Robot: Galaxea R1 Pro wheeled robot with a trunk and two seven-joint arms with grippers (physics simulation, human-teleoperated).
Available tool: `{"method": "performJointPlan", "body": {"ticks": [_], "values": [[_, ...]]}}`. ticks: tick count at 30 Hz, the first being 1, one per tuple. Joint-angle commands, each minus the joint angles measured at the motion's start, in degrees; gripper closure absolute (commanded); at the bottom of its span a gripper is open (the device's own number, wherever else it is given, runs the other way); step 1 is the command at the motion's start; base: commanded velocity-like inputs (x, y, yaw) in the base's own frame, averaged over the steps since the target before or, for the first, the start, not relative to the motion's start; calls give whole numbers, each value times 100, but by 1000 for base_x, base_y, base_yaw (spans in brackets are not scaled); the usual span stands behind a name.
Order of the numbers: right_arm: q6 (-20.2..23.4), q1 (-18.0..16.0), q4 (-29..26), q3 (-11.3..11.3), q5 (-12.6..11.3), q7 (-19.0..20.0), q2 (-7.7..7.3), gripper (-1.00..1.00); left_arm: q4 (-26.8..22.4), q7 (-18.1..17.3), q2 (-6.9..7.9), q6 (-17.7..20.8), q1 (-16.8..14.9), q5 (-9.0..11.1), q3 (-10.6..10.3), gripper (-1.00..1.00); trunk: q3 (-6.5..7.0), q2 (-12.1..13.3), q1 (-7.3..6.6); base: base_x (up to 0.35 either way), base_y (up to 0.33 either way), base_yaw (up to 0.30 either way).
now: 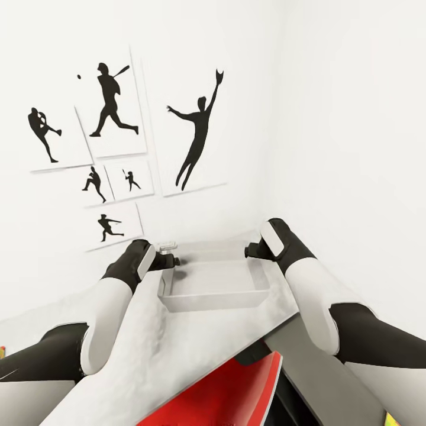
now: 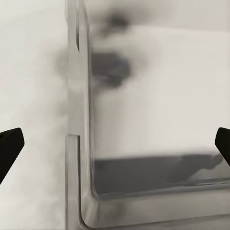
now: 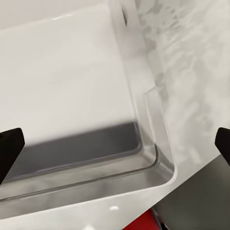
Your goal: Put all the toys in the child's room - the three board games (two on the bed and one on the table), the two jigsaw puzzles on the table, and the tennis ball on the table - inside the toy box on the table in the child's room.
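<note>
Toy box (image 1: 216,296) on table (image 1: 142,349), left end effector (image 1: 172,261) and right end effector (image 1: 251,251) spread above opposite rims

- The toy box (image 1: 236,299) is lying open on top, its inside bare, so a gripper could be coming down into it.
- Walls (image 1: 331,118) are closing in behind and at the right.
- A red object (image 1: 236,390) is sitting below the table (image 1: 148,355) edge.

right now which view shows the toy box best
Head view: the whole toy box on the table, looking empty. Right wrist view shows one corner and the floor; left wrist view a blurred side of the box.
</note>
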Motion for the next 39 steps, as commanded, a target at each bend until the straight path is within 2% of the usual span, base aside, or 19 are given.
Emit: {"method": "performJointPlan", "body": {"ticks": [1, 17, 33, 39], "values": [[9, -3, -6, -18, -44, -49, 4, -100, -7, 23, -7, 20, -5, 10, 36, -100, -23, -14, 3, 0, 0, 0], [-6, -3, 3, -5, -42, -48, -4, -100, -7, 23, -1, -20, -5, 10, 26, -100, -172, -14, 3, 0, 0, 0], [-1, -3, 5, -3, -42, -45, -156, -100, -7, 23, 1, -20, -5, 4, 25, -100, -321, -14, 3, 0, 0, 0], [-5, -3, 11, -1, -42, -47, -170, -100, -7, 19, 5, -20, -5, 2, 25, -100, -377, -14, 3, 0, 0, 0]]}}
